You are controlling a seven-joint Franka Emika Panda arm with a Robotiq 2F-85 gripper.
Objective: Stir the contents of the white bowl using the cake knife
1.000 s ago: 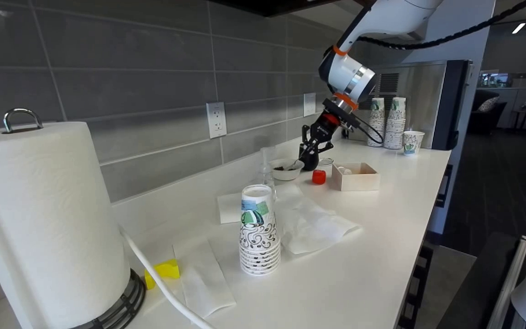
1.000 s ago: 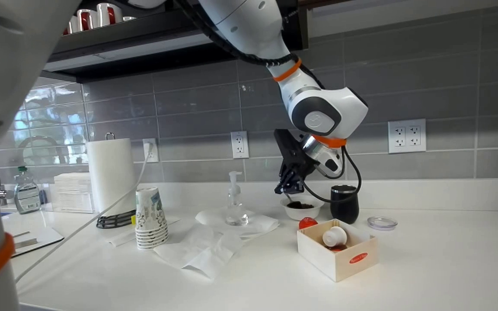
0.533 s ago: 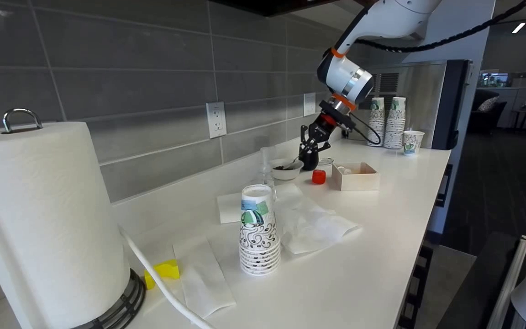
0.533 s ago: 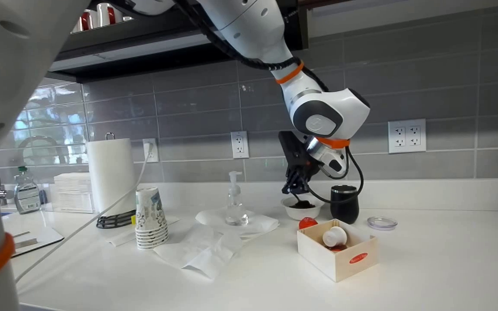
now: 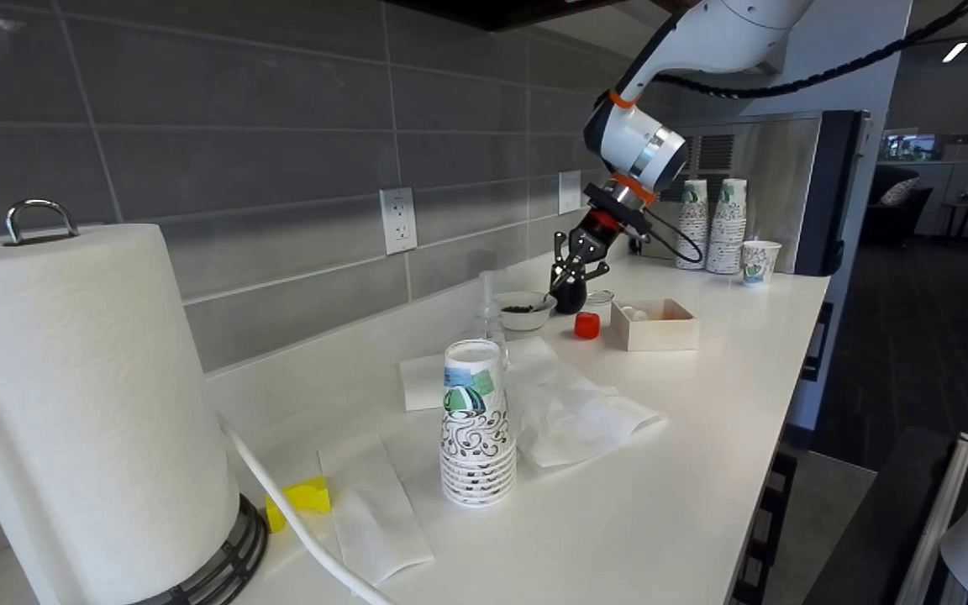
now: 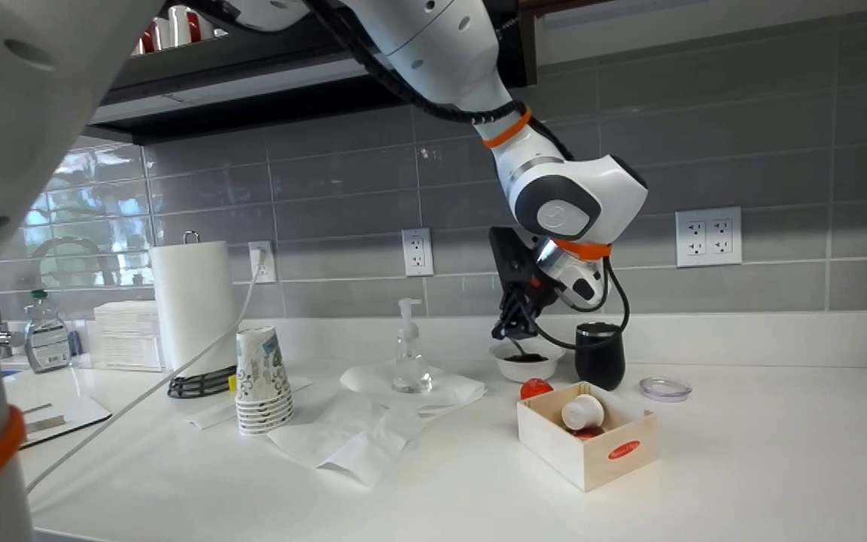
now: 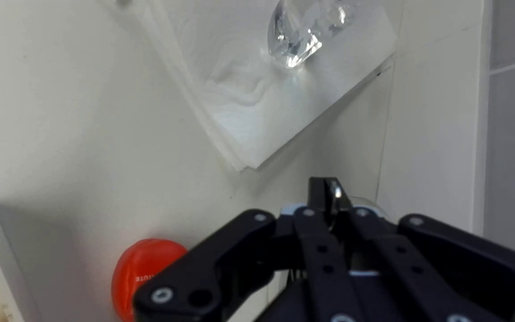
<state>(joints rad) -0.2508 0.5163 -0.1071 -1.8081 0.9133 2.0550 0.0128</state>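
White bowl (image 6: 527,369), utensil (image 6: 518,347) within, gripper (image 6: 508,331) above

The tool (image 6: 510,331) and cake knife (image 6: 518,347) are filling the space above the white bowl (image 6: 526,371). The black tumbler (image 6: 600,370) is standing just beside the bowl; the red object (image 6: 536,388) and pale box (image 6: 558,448) are obstructing the bowl's front. On the bowl's other side, a gap is running to the pump bottle (image 6: 409,354).
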